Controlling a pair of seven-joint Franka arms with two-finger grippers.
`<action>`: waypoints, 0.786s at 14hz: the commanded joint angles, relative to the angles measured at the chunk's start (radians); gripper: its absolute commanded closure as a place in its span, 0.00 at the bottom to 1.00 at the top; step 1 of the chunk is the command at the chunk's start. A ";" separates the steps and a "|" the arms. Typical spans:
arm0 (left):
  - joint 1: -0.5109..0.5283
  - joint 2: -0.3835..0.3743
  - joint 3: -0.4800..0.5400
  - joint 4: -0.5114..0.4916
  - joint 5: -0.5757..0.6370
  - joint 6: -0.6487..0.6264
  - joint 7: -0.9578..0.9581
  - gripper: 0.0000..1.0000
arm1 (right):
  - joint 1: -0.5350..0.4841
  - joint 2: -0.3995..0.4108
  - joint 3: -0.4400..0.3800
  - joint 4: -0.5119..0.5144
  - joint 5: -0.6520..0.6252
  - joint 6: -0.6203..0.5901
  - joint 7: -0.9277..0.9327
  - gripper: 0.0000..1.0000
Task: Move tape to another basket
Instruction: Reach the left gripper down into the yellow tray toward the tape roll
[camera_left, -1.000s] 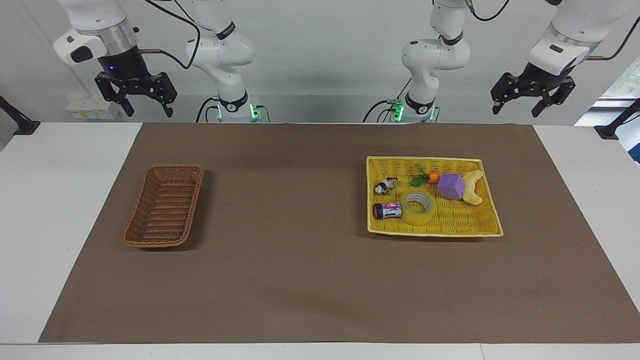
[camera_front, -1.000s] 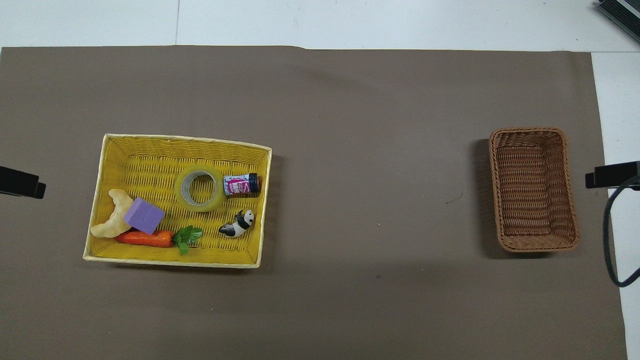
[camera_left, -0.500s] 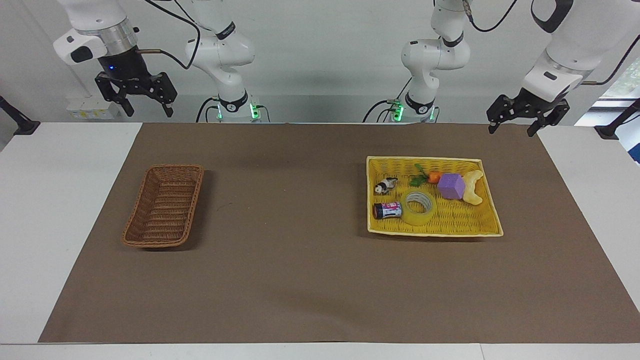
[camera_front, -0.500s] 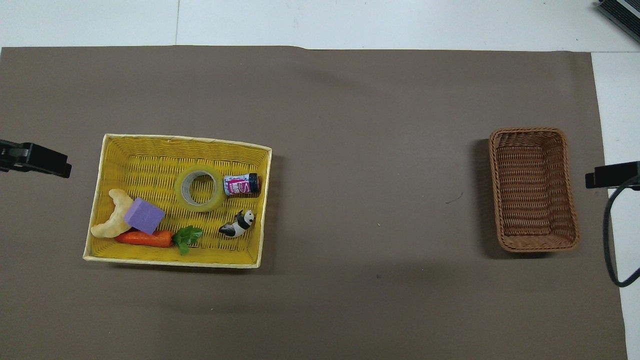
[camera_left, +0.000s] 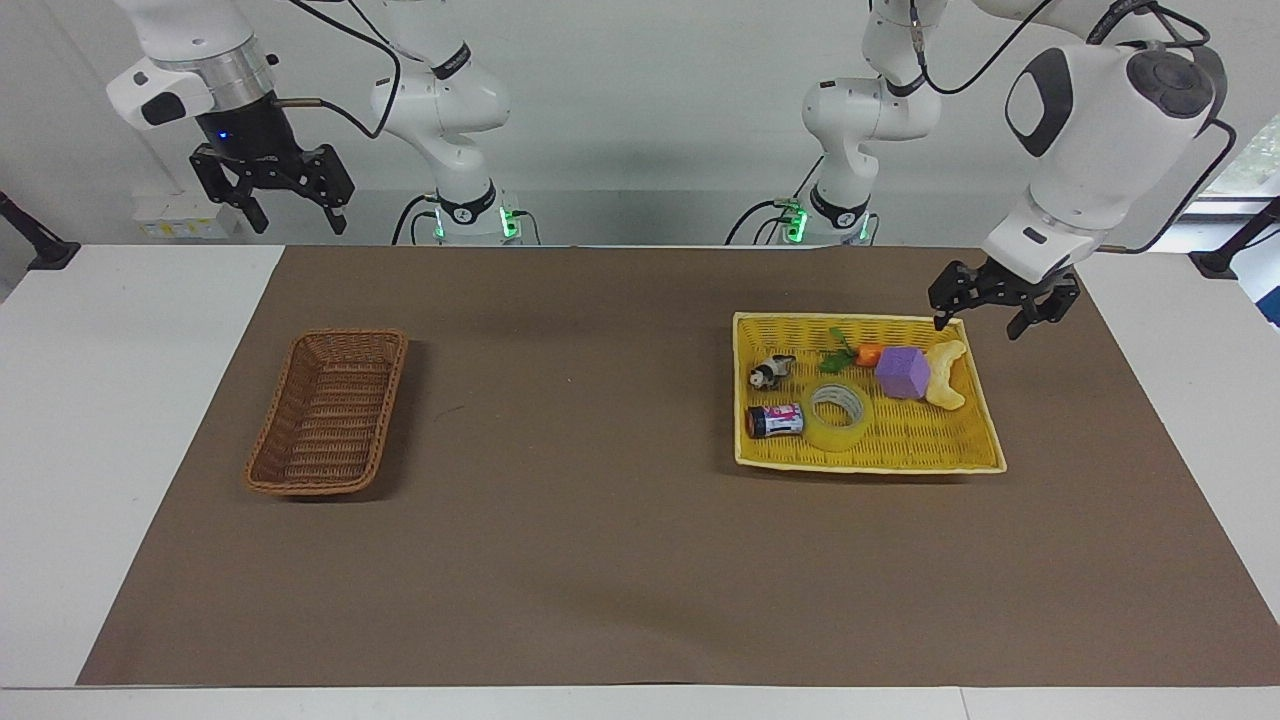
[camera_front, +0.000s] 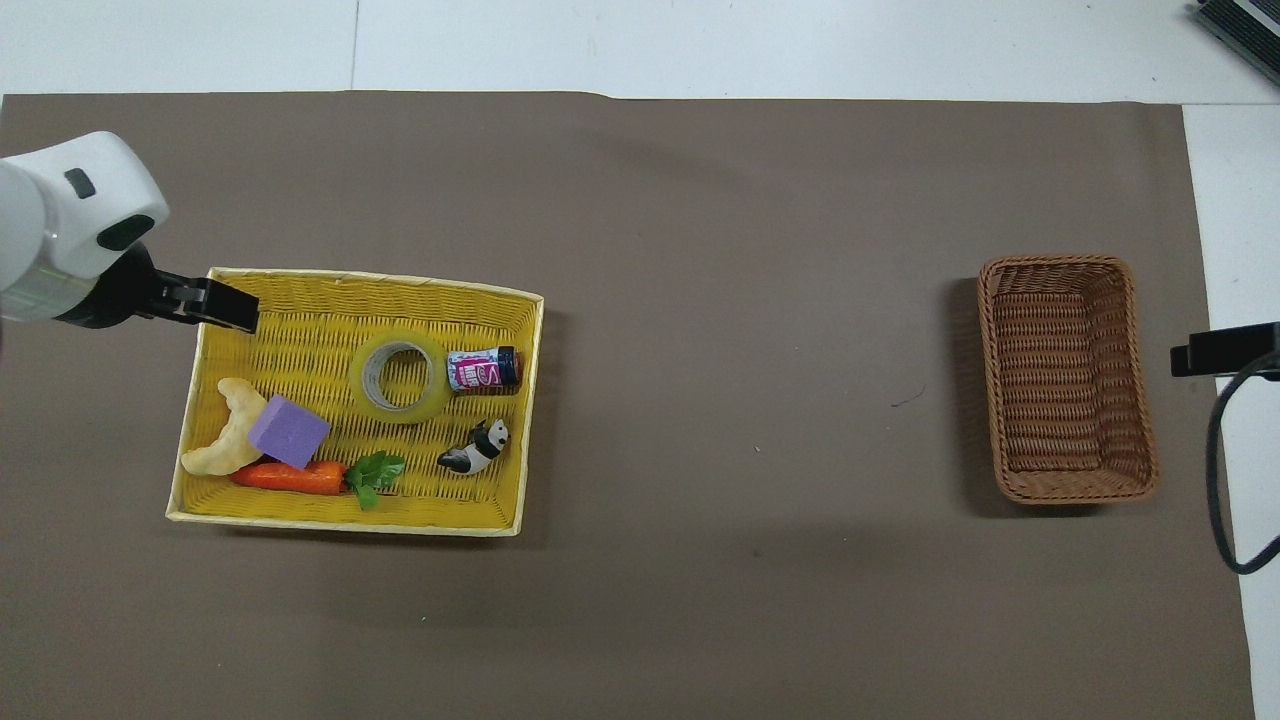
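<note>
The left gripper (camera_left: 978, 323) has swung down and in from its raised spot at the table's edge and now hangs, jaws spread and empty, over the corner of the yellow tray (camera_left: 985, 415) at the left arm's end. In the overhead view its fingertips reach just past the tray's wall, and the arm's white wrist has come into that view. It touches nothing.

The tape (camera_left: 837, 415) has not moved. It lies flat in the tray, its hole facing up, well off from the jaws toward the tray's middle and lower than they are. A can (camera_left: 774, 421) touches it on the side away from the jaws. A purple block (camera_left: 903, 372) and a pale croissant (camera_left: 946, 375) lie to one side of the line between the jaws and the tape, with a carrot (camera_left: 860, 354) and a panda (camera_left: 770, 371) also nearby.

The right gripper (camera_left: 295, 217) waits, jaws spread, up by its base, with the basket (camera_left: 327, 412) below and well clear of it, holding nothing.

My reading: the approach has begun, and nothing more. The left arm still has to carry its jaws across to the roll, then drop onto its rim. The can pressed against the tape leaves little room for a finger there, so a bite across the rim elsewhere looks safer.
</note>
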 joint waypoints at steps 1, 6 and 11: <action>-0.039 -0.019 0.012 -0.134 -0.012 0.133 -0.016 0.00 | -0.007 -0.013 0.007 -0.006 -0.002 -0.014 -0.025 0.00; -0.071 0.068 0.012 -0.253 -0.012 0.326 -0.051 0.00 | -0.007 -0.013 0.007 -0.006 -0.002 -0.014 -0.024 0.00; -0.107 0.116 0.012 -0.398 -0.013 0.536 -0.169 0.11 | -0.007 -0.013 0.007 -0.006 -0.002 -0.014 -0.025 0.00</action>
